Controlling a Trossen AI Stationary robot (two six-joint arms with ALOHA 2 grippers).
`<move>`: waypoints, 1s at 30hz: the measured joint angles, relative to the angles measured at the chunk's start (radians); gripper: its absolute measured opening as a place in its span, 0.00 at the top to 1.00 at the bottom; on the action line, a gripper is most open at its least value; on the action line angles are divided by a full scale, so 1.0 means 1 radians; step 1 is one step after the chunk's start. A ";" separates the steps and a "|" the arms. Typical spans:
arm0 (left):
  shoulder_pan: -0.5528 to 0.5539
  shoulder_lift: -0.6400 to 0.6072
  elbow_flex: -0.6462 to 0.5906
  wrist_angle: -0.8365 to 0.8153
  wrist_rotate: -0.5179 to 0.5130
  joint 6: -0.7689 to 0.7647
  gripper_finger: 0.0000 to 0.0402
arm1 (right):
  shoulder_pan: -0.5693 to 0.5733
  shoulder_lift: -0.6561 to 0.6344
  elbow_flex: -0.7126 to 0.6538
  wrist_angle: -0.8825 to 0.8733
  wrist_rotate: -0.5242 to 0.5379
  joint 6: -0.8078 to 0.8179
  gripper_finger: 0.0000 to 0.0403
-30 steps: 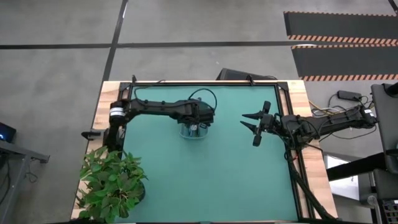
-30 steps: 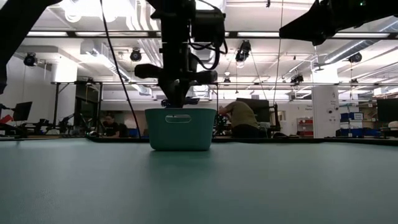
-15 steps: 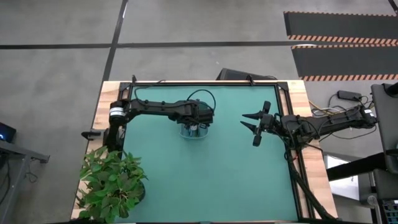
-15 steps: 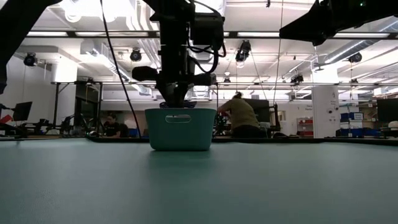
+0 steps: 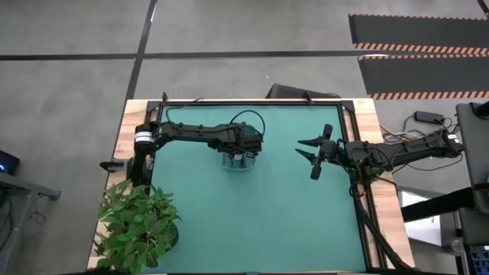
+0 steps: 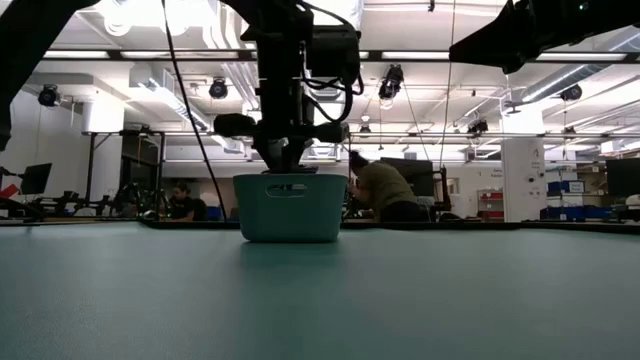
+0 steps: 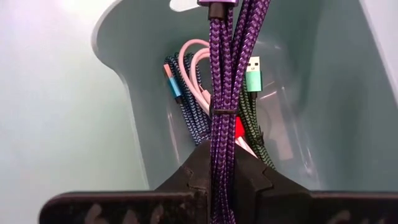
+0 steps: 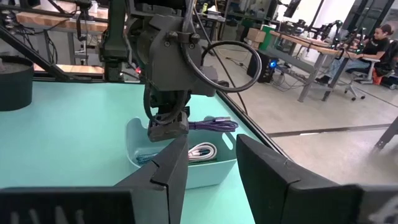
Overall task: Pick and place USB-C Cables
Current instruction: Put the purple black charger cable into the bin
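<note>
2 dark jointed arms, looped black cable, left arm's white band, black claws

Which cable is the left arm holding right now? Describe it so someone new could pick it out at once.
Find the small teal bin on the green table, toward its back edge under the left gripper. That gripper is shut on the purple cable, a braided bundle hanging over the bin. It alone is clamped; the blue cable, white cable and green cable lie in the bin.

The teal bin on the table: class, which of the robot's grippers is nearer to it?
Left. The left gripper hangs directly over the teal bin, shut on the purple cable. The right gripper waits open, well off to the side.
</note>
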 joint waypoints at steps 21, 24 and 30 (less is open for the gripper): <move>0.002 0.001 -0.077 0.071 0.028 -0.052 0.94 | 0.000 0.000 0.000 -0.009 0.000 0.000 0.68; 0.002 0.001 -0.085 0.083 0.037 -0.099 0.94 | 0.000 0.000 0.000 -0.009 0.000 0.000 0.68; 0.007 0.001 -0.085 0.085 0.054 -0.126 0.96 | 0.000 0.000 0.000 -0.009 0.000 0.000 0.68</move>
